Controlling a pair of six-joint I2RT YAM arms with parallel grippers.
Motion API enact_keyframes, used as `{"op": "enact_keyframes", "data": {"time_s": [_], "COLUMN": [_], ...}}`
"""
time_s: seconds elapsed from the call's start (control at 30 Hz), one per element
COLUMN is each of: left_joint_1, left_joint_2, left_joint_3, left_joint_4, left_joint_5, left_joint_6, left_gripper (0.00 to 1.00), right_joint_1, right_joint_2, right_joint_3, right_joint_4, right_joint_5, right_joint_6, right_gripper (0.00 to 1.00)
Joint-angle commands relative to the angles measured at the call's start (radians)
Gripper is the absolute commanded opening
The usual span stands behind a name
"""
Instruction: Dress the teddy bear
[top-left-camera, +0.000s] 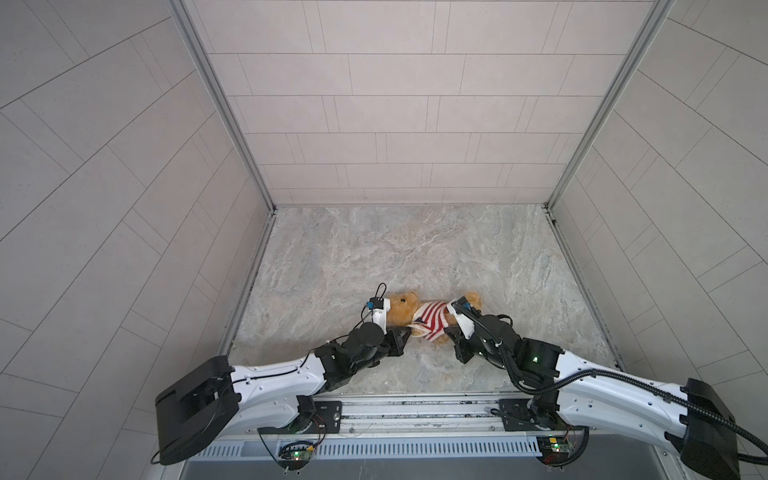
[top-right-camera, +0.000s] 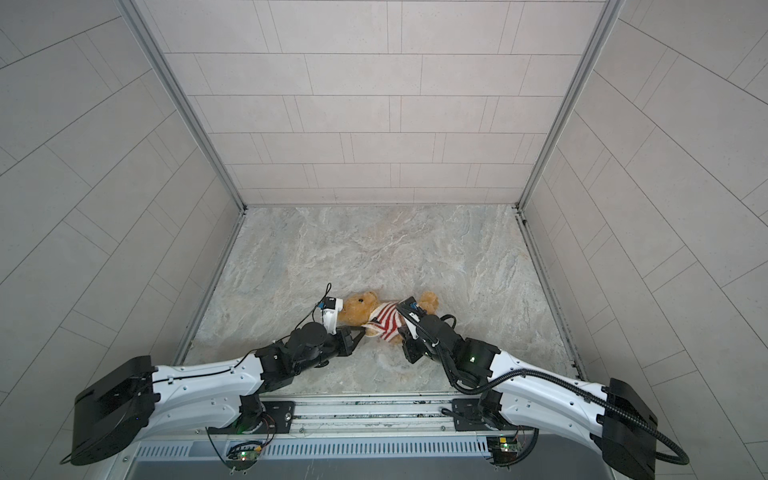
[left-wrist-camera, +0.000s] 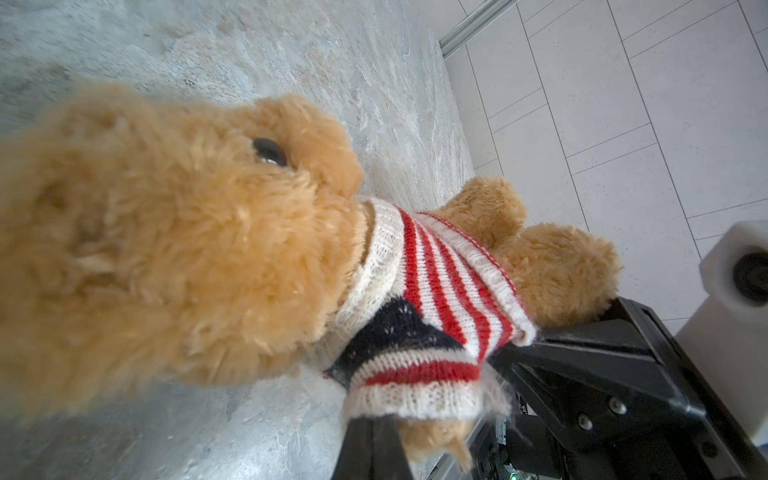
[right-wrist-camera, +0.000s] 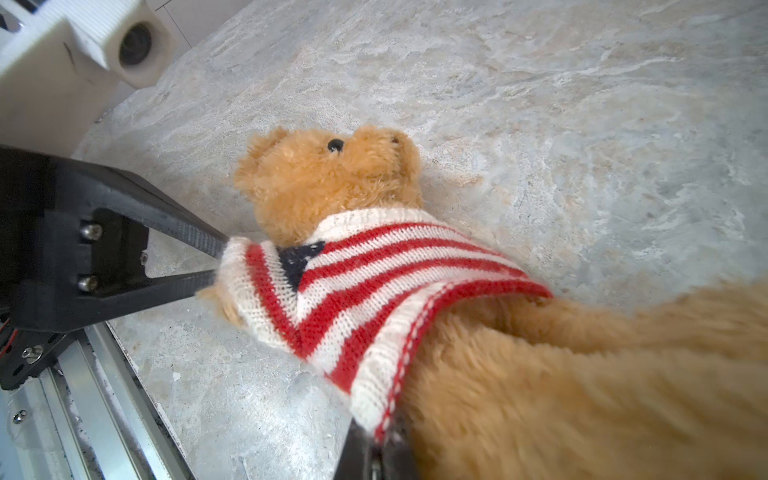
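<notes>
On marble tabletop (top-left-camera: 415, 249), teddy bear (top-left-camera: 404, 308) in striped sweater (top-left-camera: 430, 318), left claw (right-wrist-camera: 214, 264) clamping its sleeve (right-wrist-camera: 239, 274), right claw (right-wrist-camera: 376, 449) clamping its hem (right-wrist-camera: 388, 395).

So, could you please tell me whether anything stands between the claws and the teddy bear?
Only the striped sweater, worn on the teddy bear's torso. The left claw is shut on its sleeve cuff, the right claw on its hem. Nothing else visible stands in the way.
</notes>
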Motion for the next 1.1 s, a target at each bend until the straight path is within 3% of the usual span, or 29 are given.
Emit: {"op": "enact_keyframes", "data": {"time_s": [0.0, 0.27, 0.43, 0.57, 1.07], "left_joint_1": [0.019, 0.01, -0.031, -0.064, -0.134], "left_joint_2": [-0.047, -0.034, -0.02, -0.019, 0.036], "left_joint_3": [-0.035, 0.023, 0.067, 0.089, 0.217], "left_joint_4": [-0.075, -0.069, -0.081, -0.117, -0.323], "left_joint_5": [-0.034, 0.065, 0.077, 0.056, -0.095], "left_joint_6": [0.038, 0.141, 0.17, 0.176, 0.203], "left_gripper": [0.0, 0.0, 0.3, 0.42, 0.43], "right_joint_1": [-0.014, -0.012, -0.001, 0.005, 0.021], "right_joint_2": [-0.016, 0.063, 0.118, 0.134, 0.157], "right_joint_3": [-0.012, 0.001, 0.014, 0.012, -0.007], "right_joint_4": [-0.028, 0.071, 0.117, 0.139, 0.201], "right_joint_5": [0.074, -0.019, -0.045, -0.054, -0.074], "right_joint_6": [0.019, 0.038, 0.048, 0.052, 0.071], "right_gripper": [0.0, 0.0, 0.0, 0.0, 0.0]}}
